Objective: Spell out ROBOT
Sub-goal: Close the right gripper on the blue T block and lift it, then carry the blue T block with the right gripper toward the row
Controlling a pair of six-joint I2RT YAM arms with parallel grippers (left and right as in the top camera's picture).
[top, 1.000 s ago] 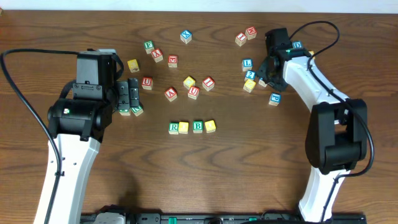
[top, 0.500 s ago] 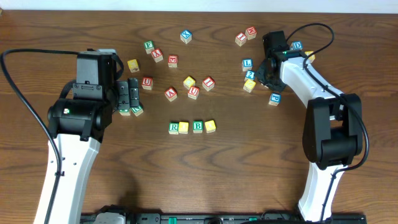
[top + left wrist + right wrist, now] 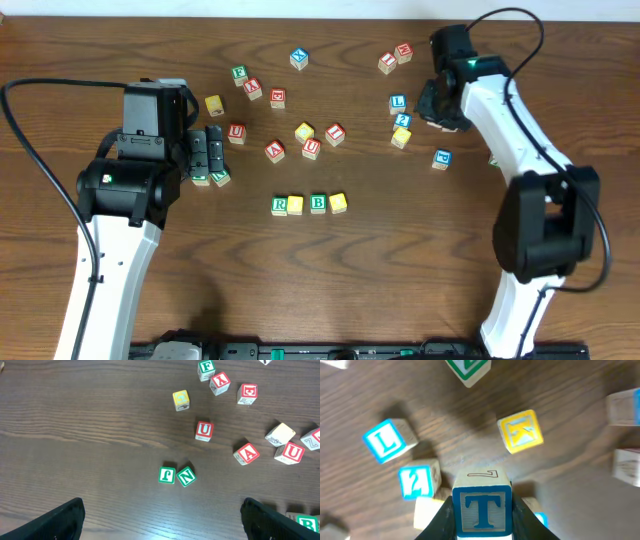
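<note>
Above the table (image 3: pixel 560 390), the right claw (image 3: pixel 482 521) grips the T block (image 3: pixel 482 508), letter upright.

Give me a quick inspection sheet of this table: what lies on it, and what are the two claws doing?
Surface: dark wooden table, no spills seen.
Job's things: row of four wooden cubes: green R block, inner yellow block, green B block, end yellow block, yellow letters unreadable; blue T block, held.
Clutter: loose letter cubes, including red U block, green N block, blue L block, yellow K block.
Grippers: left gripper open, empty; right gripper shut on the blue T block.
Cables: black cable by the left arm; second black cable above the right arm.
Surroundings: pale strip beyond the table's far edge; nothing else seen.
</note>
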